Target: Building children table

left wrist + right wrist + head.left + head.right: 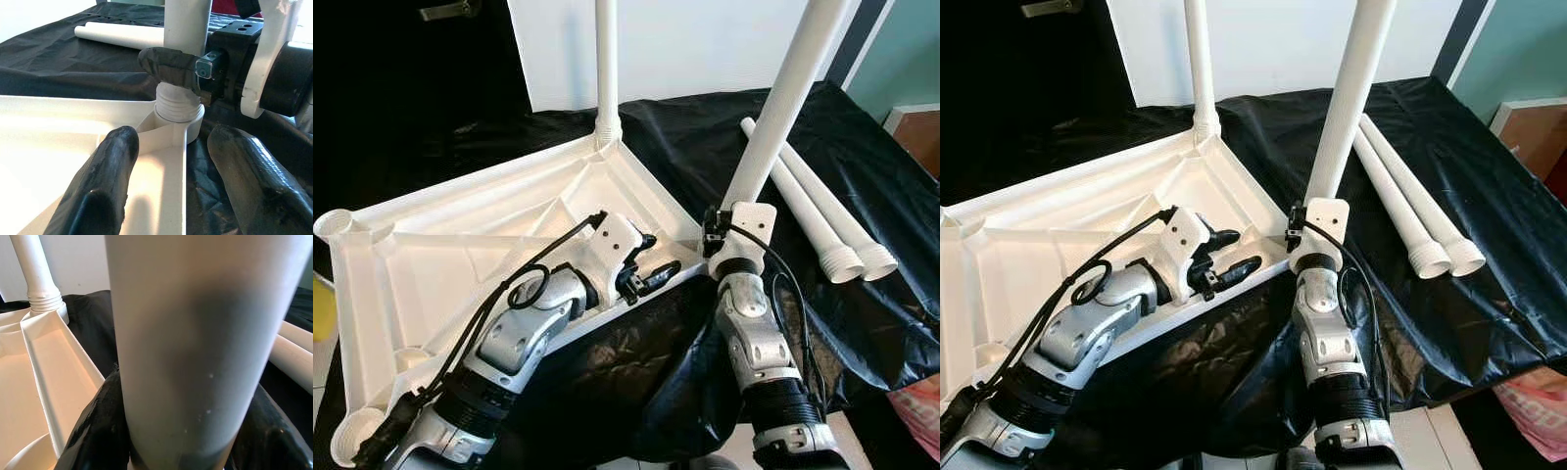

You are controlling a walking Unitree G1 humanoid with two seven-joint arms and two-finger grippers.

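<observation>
Nearest my head camera are my two silver arms, reaching forward over a black plastic sheet [862, 294] that covers the tabletop. Beyond it stands a white wall panel [705, 49], with a teal wall [911, 49] at the far right and a dark area at the far left.

Largest on the sheet is the white plastic children's table top [460, 245], lying upside down so its ribbed underside and raised rim face up. I count four round corner sockets: two open ones on my left side, one at the far corner already carrying a leg, and one at the near right corner.

I count four white legs. One upright leg [606, 59] stands screwed into the far corner socket. A second leg [783, 108] rises tilted from the near right corner; from my left wrist camera its threaded end [178, 105] sits in that socket. Two loose legs [822, 220] lie side by side on the sheet to my right, touching, threaded ends toward me.

My right hand [181, 431] is pinching that second leg low down, a black finger pressed against each side. My left hand [646, 269] rests at the table top's near rim just beside that corner, its fingers [105, 186] spread apart with the rim between them, gripping nothing.
</observation>
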